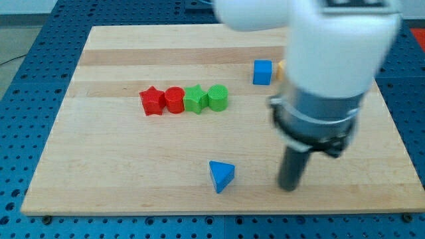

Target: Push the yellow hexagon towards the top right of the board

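Yellow hexagon is showing only as a sliver beside the blue cube, upper right, behind the arm. My tip is moving lower right; no hand is fitted.

One camera looks down at a slant from the near edge across the wooden board

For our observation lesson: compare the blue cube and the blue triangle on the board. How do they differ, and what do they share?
The blue cube has square faces; the blue triangle is a wedge with a pointed corner. The cube sits near the view's top, close to the arm's white body; the triangle lies near the view's bottom edge, to the view's left of my tip. The cube rests square to the board; the triangle lies turned at an angle. Both are blue and stand alone, touching no block.
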You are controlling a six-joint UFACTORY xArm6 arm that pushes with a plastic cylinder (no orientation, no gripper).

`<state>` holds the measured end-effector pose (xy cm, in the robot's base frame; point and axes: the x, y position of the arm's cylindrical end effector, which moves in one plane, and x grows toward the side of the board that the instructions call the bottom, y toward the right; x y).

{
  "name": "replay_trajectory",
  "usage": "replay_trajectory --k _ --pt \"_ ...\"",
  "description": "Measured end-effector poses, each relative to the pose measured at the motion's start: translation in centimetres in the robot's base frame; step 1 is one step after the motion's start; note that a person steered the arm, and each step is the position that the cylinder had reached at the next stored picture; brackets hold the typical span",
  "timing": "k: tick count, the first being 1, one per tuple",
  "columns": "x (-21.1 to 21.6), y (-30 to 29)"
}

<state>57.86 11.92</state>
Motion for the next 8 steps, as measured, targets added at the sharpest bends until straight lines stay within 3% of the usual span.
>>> replay_trajectory --k 1,4,6,8 --pt "-5.2 5.2" --pt "-19.0 6.4" --pt "-19.6 3.9" --pt "-23.4 3.4"
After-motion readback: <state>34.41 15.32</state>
